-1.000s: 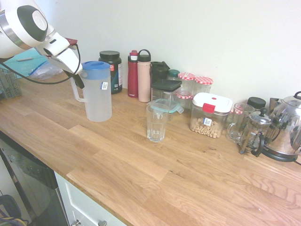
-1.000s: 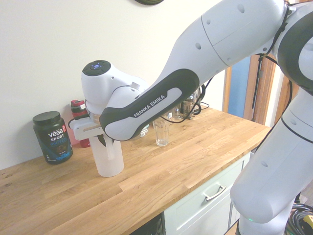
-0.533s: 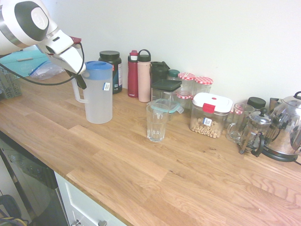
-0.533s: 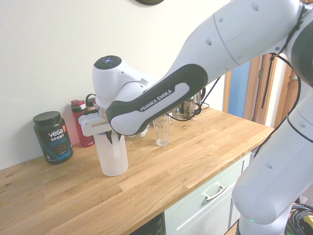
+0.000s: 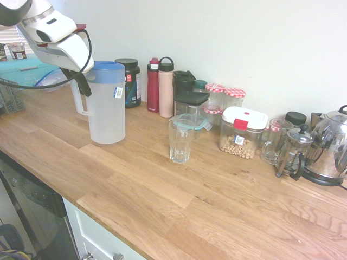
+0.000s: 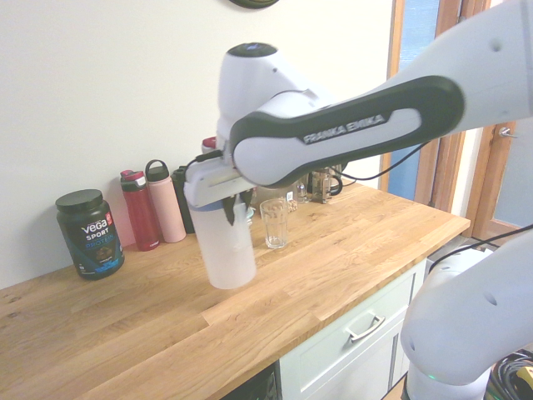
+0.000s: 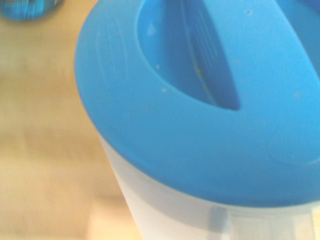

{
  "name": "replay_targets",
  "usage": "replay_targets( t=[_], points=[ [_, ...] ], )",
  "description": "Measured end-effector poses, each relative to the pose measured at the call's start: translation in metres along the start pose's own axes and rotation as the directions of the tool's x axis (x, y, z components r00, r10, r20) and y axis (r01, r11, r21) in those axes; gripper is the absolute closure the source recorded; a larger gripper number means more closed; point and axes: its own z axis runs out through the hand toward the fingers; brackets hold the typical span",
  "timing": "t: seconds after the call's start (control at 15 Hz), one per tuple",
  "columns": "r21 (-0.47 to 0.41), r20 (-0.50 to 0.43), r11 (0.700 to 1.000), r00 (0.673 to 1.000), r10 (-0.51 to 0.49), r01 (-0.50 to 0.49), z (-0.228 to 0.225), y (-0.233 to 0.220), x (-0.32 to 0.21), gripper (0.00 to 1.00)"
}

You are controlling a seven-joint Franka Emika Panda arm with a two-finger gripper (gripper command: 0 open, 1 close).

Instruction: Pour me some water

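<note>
A frosted plastic pitcher [image 5: 106, 105] with a blue lid [image 5: 108, 66] hangs upright just above the wooden counter [image 5: 162, 206]. My gripper [image 5: 80, 86] is shut on its handle, on the side away from the glass. In the second exterior view the pitcher [image 6: 227, 254] sits under my wrist, left of the glass. The wrist view is filled by the blue lid [image 7: 200, 100]. An empty clear glass [image 5: 180, 141] stands on the counter to the pitcher's right. Water cannot be made out through the frosted wall.
Along the wall stand a black protein tub [image 5: 130, 81], a red bottle [image 5: 153, 85], a pink bottle [image 5: 166, 86], lidded jars and containers [image 5: 242, 131], a French press [image 5: 294, 153] and a kettle [image 5: 331, 146]. A rack [image 5: 10, 95] sits far left.
The gripper finished closing on the handle, and the pitcher rose off the counter. It has moved away from the wall, toward the counter's front, staying upright.
</note>
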Motion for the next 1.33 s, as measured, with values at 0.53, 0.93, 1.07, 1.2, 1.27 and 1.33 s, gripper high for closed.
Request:
replay_targets(
  t=[0.53, 0.93, 1.07, 1.2, 1.27, 1.33],
  points=[
    [0.104, 0.175, 0.962, 0.948, -0.267, 0.252, -0.012, 0.168, 0.1, 1.0],
    [0.179, 0.199, 0.867, 0.846, -0.495, 0.465, -0.017, 0.312, 0.185, 1.0],
    [0.168, 0.197, 0.849, 0.826, -0.527, 0.501, -0.022, 0.333, 0.219, 1.0],
    [0.123, 0.228, 0.838, 0.807, -0.545, 0.532, -0.018, 0.317, 0.254, 1.0],
    [0.094, 0.242, 0.824, 0.79, -0.563, 0.558, -0.008, 0.3, 0.268, 1.0],
    [0.064, 0.259, 0.803, 0.767, -0.586, 0.592, 0.004, 0.283, 0.279, 1.0]
  ],
)
